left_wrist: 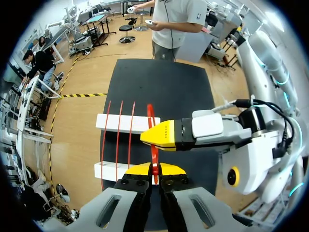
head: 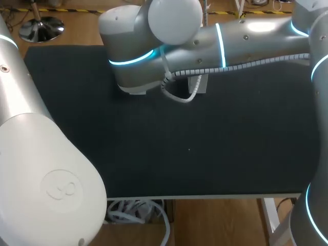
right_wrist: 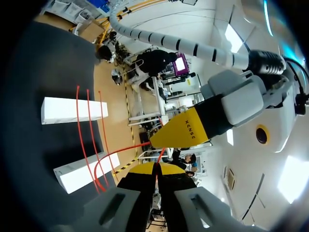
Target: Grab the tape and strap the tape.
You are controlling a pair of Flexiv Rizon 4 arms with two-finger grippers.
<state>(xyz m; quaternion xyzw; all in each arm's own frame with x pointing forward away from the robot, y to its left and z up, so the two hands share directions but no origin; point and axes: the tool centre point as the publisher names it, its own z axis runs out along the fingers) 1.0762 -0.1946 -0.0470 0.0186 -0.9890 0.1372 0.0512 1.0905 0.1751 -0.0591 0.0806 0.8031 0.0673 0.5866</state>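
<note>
Two grippers, one length of tape. Left gripper [left_wrist: 154, 169]: yellow tips pressed together on the red tape [left_wrist: 151, 121], which sits as a flat band between them and runs on ahead of the fingers. Right gripper [right_wrist: 155, 169]: tips likewise closed, pinching a thin red strand of the same tape. In the left wrist view its yellow tip lies just beside the band, a little ahead of the left gripper.

Tape: red, narrow, flat. Three further strands run side by side as thin lines across the far block [left_wrist: 126, 123] and the near block [left_wrist: 108, 170], spanning the gap between them. In the right wrist view one loop curves from these strands toward the left gripper.

Blocks: long, rectangular, plain white, smooth-faced, lying parallel and apart.

Surface: table [head: 205, 154], matt black top with a pale edge along the near side.

Head view: right arm [head: 230, 41], silver-grey with lit blue rings, crosses the far part of the table. Left arm [head: 46, 179], white and rounded, fills the near left. Both grippers are hidden in this view.
</note>
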